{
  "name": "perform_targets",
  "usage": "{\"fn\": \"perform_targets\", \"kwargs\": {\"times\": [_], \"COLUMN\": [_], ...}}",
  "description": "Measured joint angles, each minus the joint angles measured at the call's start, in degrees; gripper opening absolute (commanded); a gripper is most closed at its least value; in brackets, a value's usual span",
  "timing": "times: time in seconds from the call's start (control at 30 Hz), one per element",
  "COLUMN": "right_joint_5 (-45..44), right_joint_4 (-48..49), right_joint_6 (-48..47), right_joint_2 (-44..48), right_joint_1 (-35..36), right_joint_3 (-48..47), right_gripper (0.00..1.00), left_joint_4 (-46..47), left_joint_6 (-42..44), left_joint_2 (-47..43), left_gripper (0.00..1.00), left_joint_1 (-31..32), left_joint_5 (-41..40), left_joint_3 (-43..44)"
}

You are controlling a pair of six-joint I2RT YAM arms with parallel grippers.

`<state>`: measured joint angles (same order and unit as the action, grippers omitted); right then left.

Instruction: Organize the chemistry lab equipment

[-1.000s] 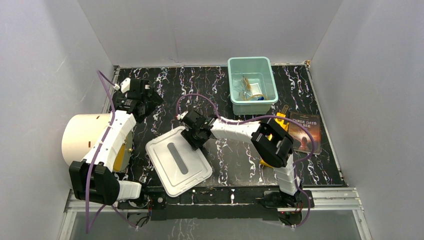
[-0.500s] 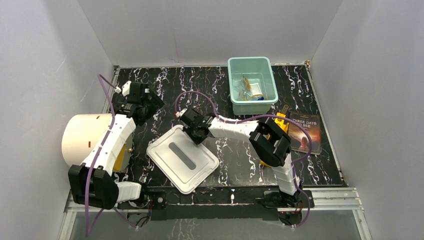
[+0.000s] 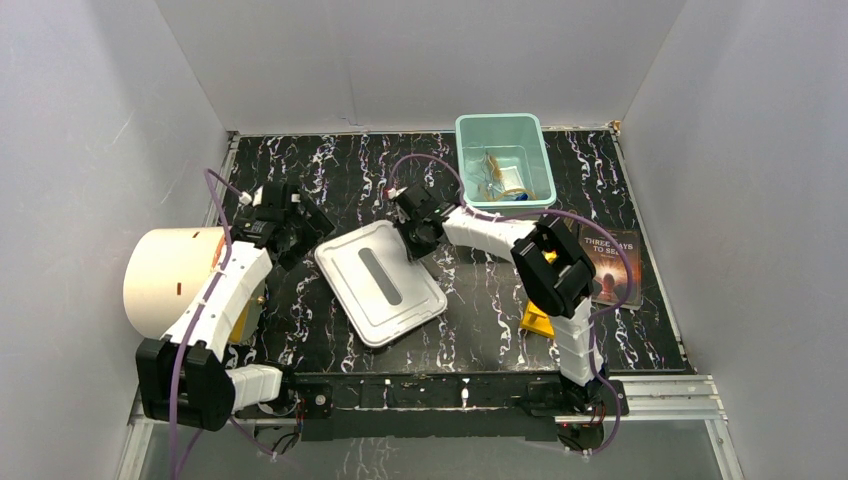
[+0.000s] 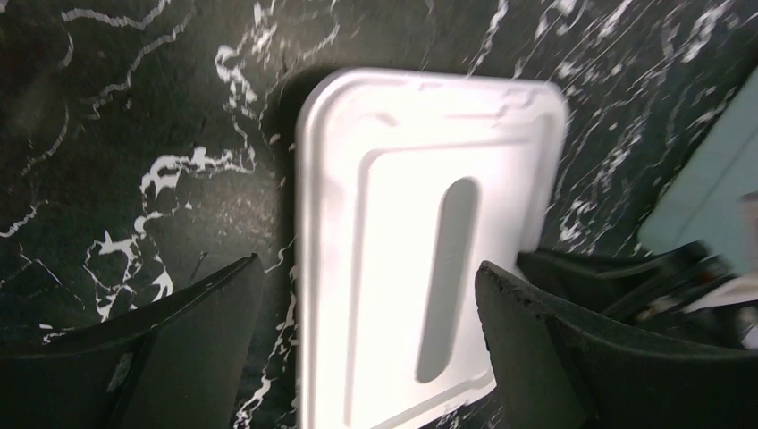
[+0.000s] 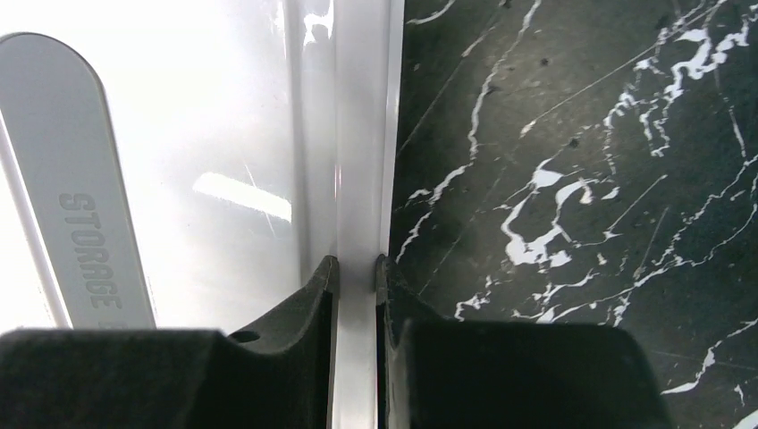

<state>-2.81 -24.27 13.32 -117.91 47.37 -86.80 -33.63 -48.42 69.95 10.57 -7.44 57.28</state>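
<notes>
From the right wrist we see what the top view cannot: the right gripper (image 5: 356, 268) has both fingers clenched on the thin rim of the white lid (image 5: 206, 152), one on each face, and the lid's raised strip (image 5: 76, 197) reads STORAGE. From the left wrist we see the left gripper (image 4: 368, 266) with its fingers spread wide, released and holding nothing, the lid lying beyond and between them. Only the top view gives us the rest. The equipment (image 3: 500, 178) sits inside the teal bin (image 3: 470, 170) at the far edge of the table (image 3: 480, 310), its pieces too small to tell apart. A book (image 3: 612, 262) lies near the right edge and a cream cylinder (image 3: 165, 280) on the left. The right arm rises from its near base, bends high beside the book and stretches left to the lid's far right edge. The left arm runs along the cylinder, its gripper turned toward the lid's left side. A second ago the lid lay nearer and further left. It has since been drawn far and right toward the middle, and the left gripper has edged lower.
</notes>
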Motion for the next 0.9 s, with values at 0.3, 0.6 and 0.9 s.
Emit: {"fn": "perform_targets", "kwargs": {"times": [0.3, 0.6, 0.9], "right_joint_5": [8.5, 12.7, 18.9], "right_joint_4": [0.7, 0.3, 0.9], "right_joint_6": [4.0, 6.2, 8.5], "right_joint_2": [-2.6, -4.9, -5.7], "right_joint_1": [-4.8, -6.8, -9.9], "right_joint_3": [-2.7, -5.6, -5.7], "right_gripper": [0.09, 0.1, 0.11], "left_joint_4": [1.5, 11.3, 28.3], "left_joint_6": [1.7, 3.5, 0.8], "left_joint_2": [4.1, 7.1, -0.4], "left_gripper": [0.72, 0.42, 0.29], "left_joint_1": [0.0, -0.3, -0.3], "left_joint_5": [10.2, 20.4, 32.3], "left_joint_3": [-6.4, -11.0, -15.6]}}
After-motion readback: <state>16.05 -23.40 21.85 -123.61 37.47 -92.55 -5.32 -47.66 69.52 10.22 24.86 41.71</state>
